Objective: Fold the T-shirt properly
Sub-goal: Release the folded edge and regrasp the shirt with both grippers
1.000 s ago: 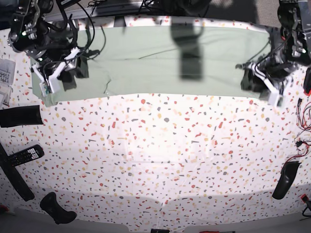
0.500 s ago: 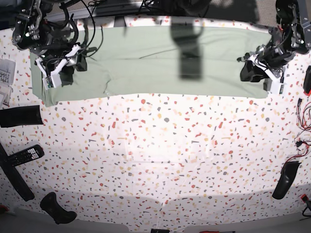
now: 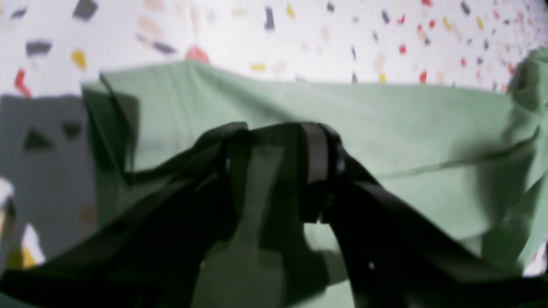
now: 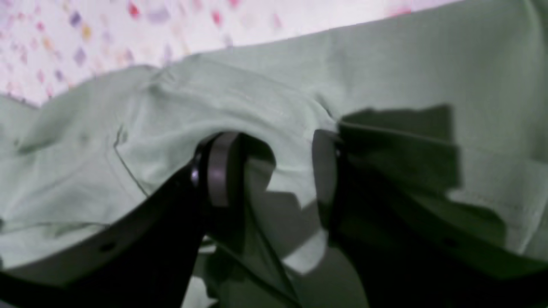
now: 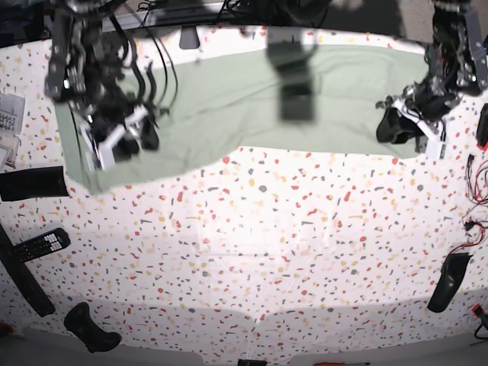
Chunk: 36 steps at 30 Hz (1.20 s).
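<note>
the t-shirt [image 5: 202,107] is spread beneath both claws and across the space between them, on the speckled table [image 5: 267,252]. the left claw [image 3: 275,171] is held partly open, with cloth seen under and between its fingers but no grip shown. the right claw [image 4: 272,175] is parted somewhat wider; cloth is bunched at its tips, apparently pressed and dragged rather than pinched.

the step in hand is judged to be squaring the folded strip. light, even pressure should be kept under both claws, so that layers are not slid apart. the edge nearest the right claw would best be eased back level with the one at the left claw before any next fold is made.

compared with the earlier base frame, the right claw has been shifted inward and nearer the viewer, and the cloth under it has been pulled along, leaving that edge slanted; the left claw has also been moved.
</note>
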{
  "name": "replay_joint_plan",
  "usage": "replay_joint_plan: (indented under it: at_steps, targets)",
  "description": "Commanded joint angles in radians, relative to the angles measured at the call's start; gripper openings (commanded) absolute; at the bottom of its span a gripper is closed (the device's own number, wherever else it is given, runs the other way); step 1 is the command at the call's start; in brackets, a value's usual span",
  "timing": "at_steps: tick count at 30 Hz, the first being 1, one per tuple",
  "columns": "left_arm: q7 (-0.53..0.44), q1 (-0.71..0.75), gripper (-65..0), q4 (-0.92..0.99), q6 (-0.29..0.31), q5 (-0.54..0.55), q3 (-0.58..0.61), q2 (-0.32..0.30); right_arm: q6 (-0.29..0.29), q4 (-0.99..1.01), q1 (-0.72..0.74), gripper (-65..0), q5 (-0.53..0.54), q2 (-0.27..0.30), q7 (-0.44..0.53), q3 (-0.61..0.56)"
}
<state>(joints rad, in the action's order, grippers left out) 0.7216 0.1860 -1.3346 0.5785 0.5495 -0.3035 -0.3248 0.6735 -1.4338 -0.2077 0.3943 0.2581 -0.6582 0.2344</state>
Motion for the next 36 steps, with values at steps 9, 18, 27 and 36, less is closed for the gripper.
replay_joint_plan:
  at_steps: [9,18,27,36]
  targets:
    - [0.068,-0.205,-46.1,0.264,-0.077,-0.262,0.003,-0.014,-0.001,0.047,0.043,-39.0,-0.05,0.001,-0.093,-0.006]
    - [0.047,-0.341,-49.0,0.271,-0.065,-0.127,0.004,-0.059,0.0,0.047,0.042,-39.0,0.012,0.0,-0.126,-0.006]
    - [0.143,-0.286,-49.1,-0.313,-0.07,0.008,0.004,-0.206,-0.001,0.047,0.042,-39.0,0.006,-0.001,-0.132,-0.006]
    - [0.109,0.08,-51.7,-0.531,-0.072,-0.052,0.004,-0.144,0.0,0.047,0.042,-39.0,0.006,-0.001,-0.135,-0.006]
